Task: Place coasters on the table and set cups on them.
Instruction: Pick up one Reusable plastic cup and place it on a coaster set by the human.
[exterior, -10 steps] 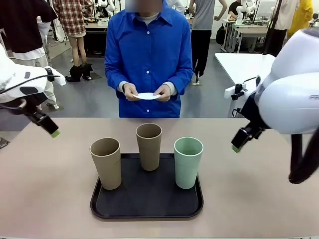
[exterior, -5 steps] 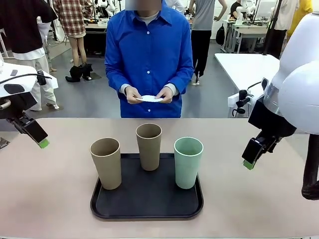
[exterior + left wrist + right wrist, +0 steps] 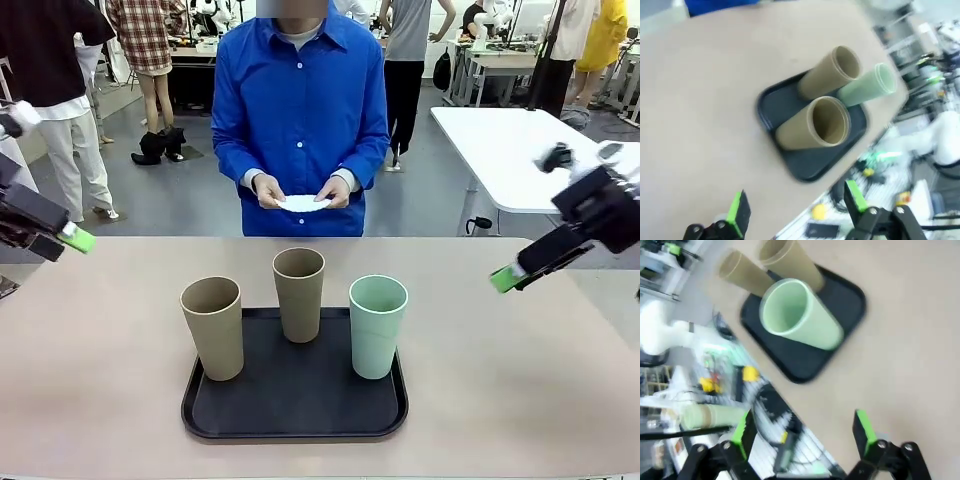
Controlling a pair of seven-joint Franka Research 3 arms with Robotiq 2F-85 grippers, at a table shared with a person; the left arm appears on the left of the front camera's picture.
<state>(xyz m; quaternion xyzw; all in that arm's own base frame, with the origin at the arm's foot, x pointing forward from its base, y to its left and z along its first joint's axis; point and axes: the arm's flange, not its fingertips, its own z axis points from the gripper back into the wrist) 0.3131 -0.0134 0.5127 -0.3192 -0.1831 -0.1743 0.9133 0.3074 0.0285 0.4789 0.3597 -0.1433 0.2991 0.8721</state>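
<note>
beige-pink matte tabletop [image 3: 100, 400] stretches between the two arms, with a black rounded tray [image 3: 295, 428] at its middle. on the tray stand three tall tapered tumblers: two tan-brown cups [image 3: 213, 330] [image 3: 299, 300] and one pale mint green cup [image 3: 378, 330]. the left gripper [image 3: 797, 202] has its fingers spread wide, empty, the cups well beyond its fingertips. the right gripper [image 3: 802, 429] is likewise wide apart and empty, the mint cup nearest ahead of its fingers. a person across the table holds the small white round coasters [image 3: 303, 203] in both hands, far from either gripper.
</note>
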